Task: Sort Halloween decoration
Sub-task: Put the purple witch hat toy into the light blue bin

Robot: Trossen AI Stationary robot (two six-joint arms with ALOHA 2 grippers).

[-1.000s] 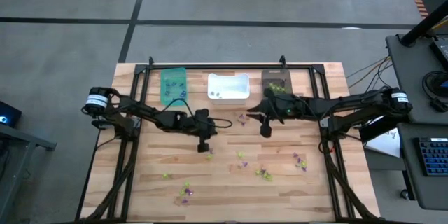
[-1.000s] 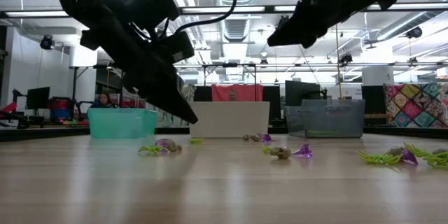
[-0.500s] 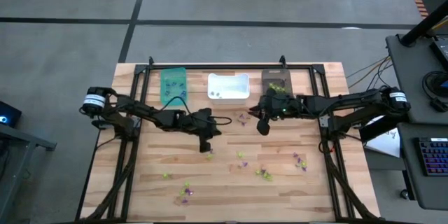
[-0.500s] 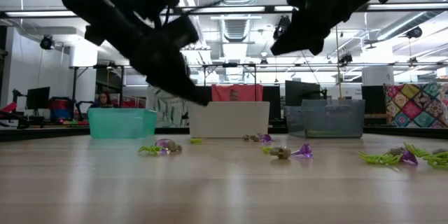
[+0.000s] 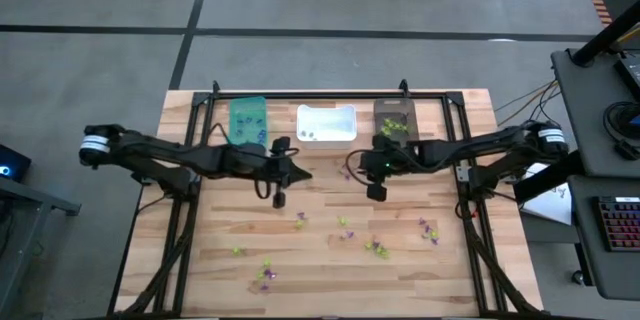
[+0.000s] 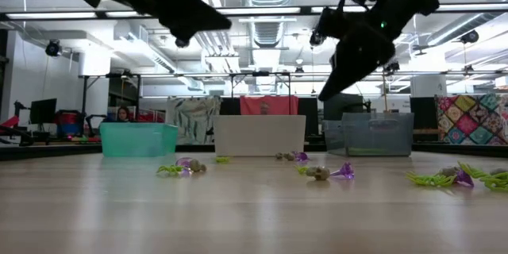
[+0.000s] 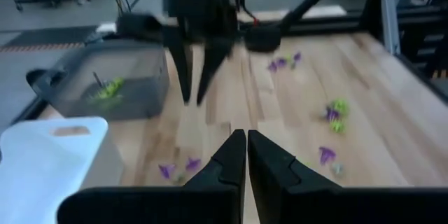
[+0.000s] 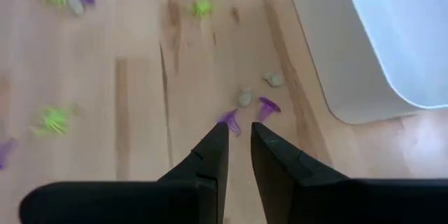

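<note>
The Halloween decoration, tiny purple, lime-green and greyish trinkets, lies scattered on the wooden table point(image 5: 200, 260). One small group point(image 5: 347, 170) lies near the white bin point(image 5: 326, 123); it shows as purple pieces point(image 8: 266, 106) and greyish ones point(image 8: 244, 98) in the right wrist view. My right gripper point(image 8: 238, 136) hangs above the table just short of this group, slanting down, its fingers a narrow gap apart with nothing between them. My left gripper point(image 7: 246, 140) is shut, with nothing showing in it, and is held high and nearly level left of the table's middle point(image 5: 303, 174).
A teal bin point(image 5: 248, 120), the white bin and a dark bin point(image 5: 394, 115) with lime-green pieces stand in a row at the far edge. More trinkets lie near the middle point(image 5: 300, 218), toward the near right point(image 5: 377, 248) and the near left point(image 5: 265, 275).
My left gripper has risen from just above the table to well clear of it. It has tipped from slanting down to nearly level, staying shut. My right gripper has tipped further downward and sunk slightly.
</note>
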